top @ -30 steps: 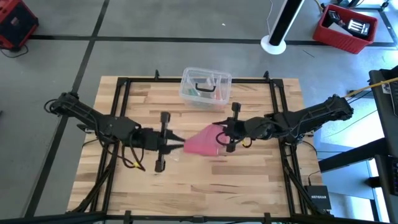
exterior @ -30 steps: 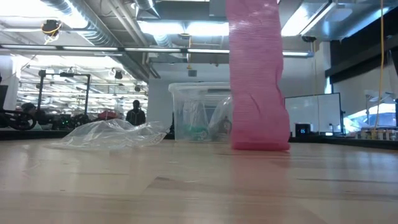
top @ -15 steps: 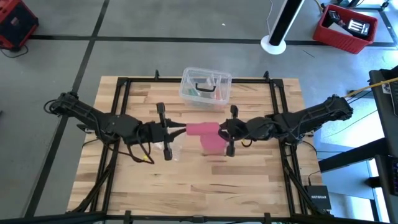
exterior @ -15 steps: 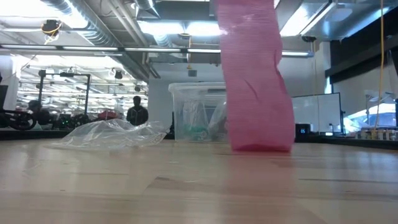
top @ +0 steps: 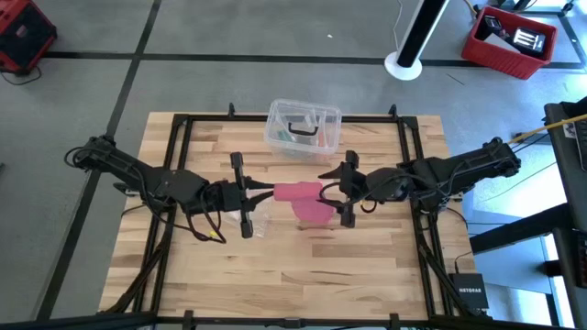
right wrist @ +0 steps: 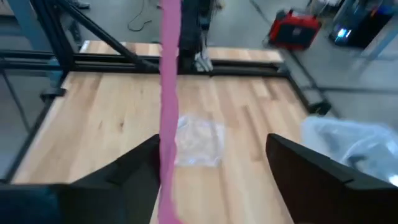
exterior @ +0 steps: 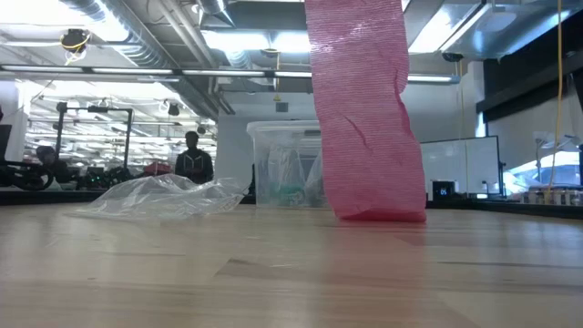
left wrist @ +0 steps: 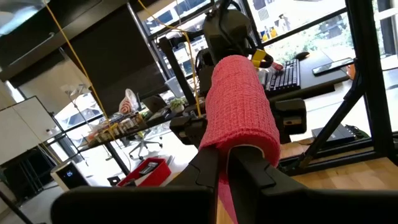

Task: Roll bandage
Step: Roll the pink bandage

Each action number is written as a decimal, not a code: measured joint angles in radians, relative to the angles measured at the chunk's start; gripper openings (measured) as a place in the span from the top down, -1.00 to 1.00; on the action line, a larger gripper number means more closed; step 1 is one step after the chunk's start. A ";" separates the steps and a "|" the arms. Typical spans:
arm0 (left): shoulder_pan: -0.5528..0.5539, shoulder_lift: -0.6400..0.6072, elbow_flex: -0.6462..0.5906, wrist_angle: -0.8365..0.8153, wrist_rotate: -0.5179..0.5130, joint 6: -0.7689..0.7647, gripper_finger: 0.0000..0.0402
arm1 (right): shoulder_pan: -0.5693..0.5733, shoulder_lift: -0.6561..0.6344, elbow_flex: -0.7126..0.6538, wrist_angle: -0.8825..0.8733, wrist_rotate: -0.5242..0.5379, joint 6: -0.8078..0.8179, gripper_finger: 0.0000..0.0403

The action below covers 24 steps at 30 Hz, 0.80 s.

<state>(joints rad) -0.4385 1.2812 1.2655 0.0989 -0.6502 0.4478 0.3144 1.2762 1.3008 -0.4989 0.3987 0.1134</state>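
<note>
Beside the clear plastic box (top: pixel 304 128): bandage (top: pixel 298 192), ribbed pink fabric band, draping to the wooden table (top: pixel 367 266).
Left gripper (top: pixel 260 192): dark fingers pinched on bandage's end.
Right gripper (top: pixel 343 192): fingers spread wide, gripping nothing, bandage between them.

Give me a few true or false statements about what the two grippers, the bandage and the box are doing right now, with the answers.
1. The left gripper is shut on the bandage. True.
2. The right gripper is clamped on the bandage. False: its fingers stand open, with the strip beside one finger.
3. The bandage lies flat on the table. False: the low view shows it hanging from above, its lower end on the wood.
4. A clear plastic box sits at the table's far edge. True.
5. The wrapper is inside the box. False: it lies on the table outside it.
</note>
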 joint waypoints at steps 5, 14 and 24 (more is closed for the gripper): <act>0.000 0.001 0.000 -0.031 0.003 -0.043 0.94 | 0.034 -0.007 -0.047 -0.031 -0.035 0.056 -0.42; 0.006 0.002 0.000 -0.033 0.007 -0.049 0.94 | 0.172 -0.005 -0.276 0.176 0.163 0.094 -0.42; 0.010 0.002 0.000 -0.027 0.007 -0.073 0.94 | 0.180 -0.004 -0.471 0.588 0.241 0.007 -0.43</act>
<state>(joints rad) -0.4282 1.2827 1.2655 0.0719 -0.6430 0.3752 0.4946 1.2719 0.8297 0.0888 0.6398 0.1203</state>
